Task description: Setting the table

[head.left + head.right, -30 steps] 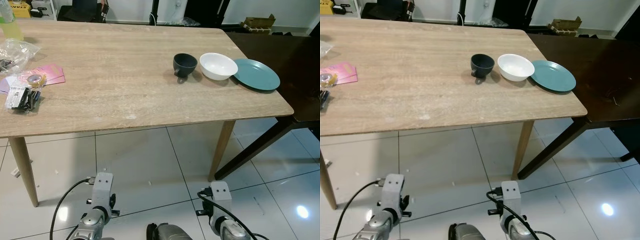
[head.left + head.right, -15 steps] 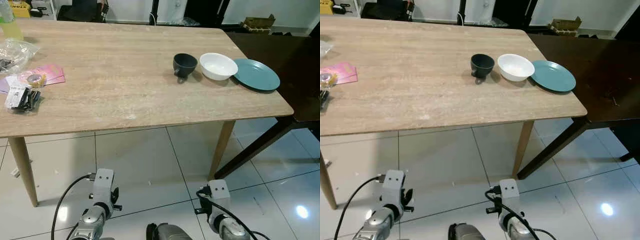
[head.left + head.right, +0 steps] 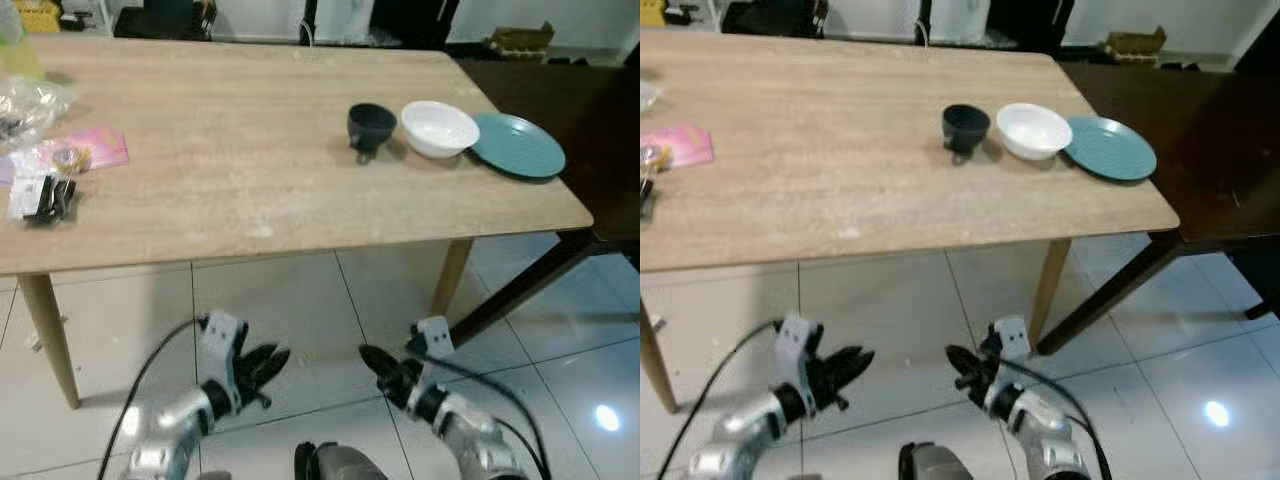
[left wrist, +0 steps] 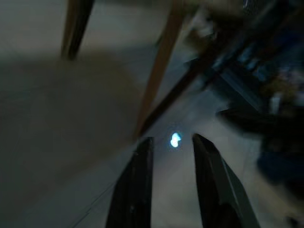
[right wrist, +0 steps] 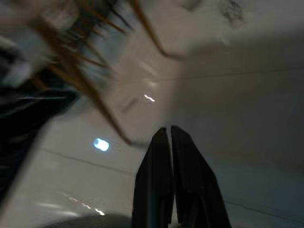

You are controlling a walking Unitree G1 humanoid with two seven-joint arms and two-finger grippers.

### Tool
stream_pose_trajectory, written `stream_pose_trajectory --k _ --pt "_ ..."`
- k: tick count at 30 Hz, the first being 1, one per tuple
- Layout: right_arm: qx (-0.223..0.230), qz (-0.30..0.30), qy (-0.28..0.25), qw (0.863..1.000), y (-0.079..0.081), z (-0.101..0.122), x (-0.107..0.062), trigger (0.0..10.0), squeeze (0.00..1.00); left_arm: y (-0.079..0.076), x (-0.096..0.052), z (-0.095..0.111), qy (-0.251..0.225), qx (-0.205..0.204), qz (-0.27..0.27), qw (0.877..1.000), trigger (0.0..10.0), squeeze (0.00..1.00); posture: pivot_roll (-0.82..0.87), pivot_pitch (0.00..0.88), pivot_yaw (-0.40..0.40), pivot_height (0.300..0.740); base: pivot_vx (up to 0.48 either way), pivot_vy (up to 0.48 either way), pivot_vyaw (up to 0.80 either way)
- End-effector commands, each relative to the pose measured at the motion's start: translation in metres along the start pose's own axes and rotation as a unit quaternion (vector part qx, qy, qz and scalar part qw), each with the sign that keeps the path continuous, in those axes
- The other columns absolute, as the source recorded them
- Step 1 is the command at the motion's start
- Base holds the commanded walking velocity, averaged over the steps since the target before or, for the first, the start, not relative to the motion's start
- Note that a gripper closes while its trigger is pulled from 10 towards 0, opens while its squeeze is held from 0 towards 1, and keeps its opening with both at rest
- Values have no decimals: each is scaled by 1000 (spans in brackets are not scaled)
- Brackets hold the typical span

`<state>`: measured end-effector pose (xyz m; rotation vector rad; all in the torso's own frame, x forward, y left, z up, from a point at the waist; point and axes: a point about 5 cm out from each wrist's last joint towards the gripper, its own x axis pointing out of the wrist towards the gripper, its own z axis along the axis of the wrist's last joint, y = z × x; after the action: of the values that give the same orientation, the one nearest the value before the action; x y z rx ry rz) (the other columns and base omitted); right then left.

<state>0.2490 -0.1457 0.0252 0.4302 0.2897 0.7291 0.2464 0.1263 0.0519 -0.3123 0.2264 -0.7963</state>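
Left eye view: dark cup (image 3: pixel 371 124) on table (image 3: pixel 230 170), well beyond both low hands.

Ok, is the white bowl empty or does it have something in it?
Empty. The white bowl sits upright on the table and its inside shows plain white.

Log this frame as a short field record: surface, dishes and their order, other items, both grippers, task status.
surface: light wooden table
dishes: dark round cup, white bowl, teal plate, in a row near the table's right end, cup leftmost
other items: pink paper and black clips at the left end
left gripper: low over floor tiles, jaws apart, empty
right gripper: low over floor tiles, jaws together, empty
status: dishes untouched
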Motion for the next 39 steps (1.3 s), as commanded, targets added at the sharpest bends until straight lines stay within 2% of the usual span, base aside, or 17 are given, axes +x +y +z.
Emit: stream_pose_trajectory --k 1,3,4,6,8,12,13,14,15,17,18,21,22,25,27,34,39 --pt "1 23 -54 998 2 29 2 10000 0 -2 7 21 -42 -3 -1 999 10000 0 56 85 -84 740 0 0 0" --pt "-6 22 -67 998 1 36 4 10000 0 0 10 27 -55 -1 12 998 10000 0 56 85 -84 740 0 0 0" --pt "-16 13 -87 996 0 47 6 10000 0 5 11 40 -82 4 38 996 10000 0 56 86 -83 740 0 0 0" --pt "-34 -8 -130 991 -3 69 10 10000 0 17 15 64 -132 15 99 986 10000 0 56 88 -76 740 0 0 0" --pt "-48 -30 -166 985 -4 87 15 10000 0 25 17 79 -160 27 145 976 10000 0 56 88 -76 740 0 0 0" --pt "-58 -48 -196 978 -2 104 18 10000 0 29 18 92 -176 36 174 968 10000 0 57 89 -74 740 0 0 0" --pt "-81 -79 -227 967 0 123 22 10000 0 28 21 108 -192 58 190 961 10000 0 58 88 -72 740 0 0 0" --pt "-105 -107 -237 960 0 131 23 10000 0 27 22 116 -202 70 199 957 10000 0 58 88 -72 740 0 0 0" --pt "-105 -107 -237 960 0 131 23 10000 0 27 22 116 -202 70 199 957 10000 0 58 88 -72 740 0 0 0" --pt "-152 -159 -239 946 -3 140 22 10000 0 29 23 127 -207 96 237 944 10000 0 61 86 -71 740 0 0 0" --pt "-167 -180 -240 939 -4 144 21 10000 0 31 24 129 -194 117 258 939 10000 0 61 86 -71 740 0 0 0" --pt "-192 -200 -242 930 -3 149 20 10000 0 34 26 129 -170 141 281 934 10000 0 63 86 -71 740 0 0 0" --pt "-192 -200 -242 930 -3 149 20 10000 0 34 26 129 -170 141 281 934 10000 0 63 86 -71 740 0 0 0" --pt "-243 -200 -244 917 4 154 21 10000 0 35 27 129 -177 139 303 926 10000 0 59 85 -66 740 0 0 0" --pt "-246 -201 -246 916 6 154 21 10000 0 35 26 130 -182 145 307 923 10000 0 57 85 -65 740 0 0 0" --pt "-237 -216 -247 914 4 152 21 10000 0 31 29 130 -183 148 296 926 10000 0 59 83 -67 740 0 0 0" --pt "-238 -224 -248 912 3 151 22 10000 0 28 30 130 -186 153 290 926 10000 0 59 83 -67 740 313 0 0"
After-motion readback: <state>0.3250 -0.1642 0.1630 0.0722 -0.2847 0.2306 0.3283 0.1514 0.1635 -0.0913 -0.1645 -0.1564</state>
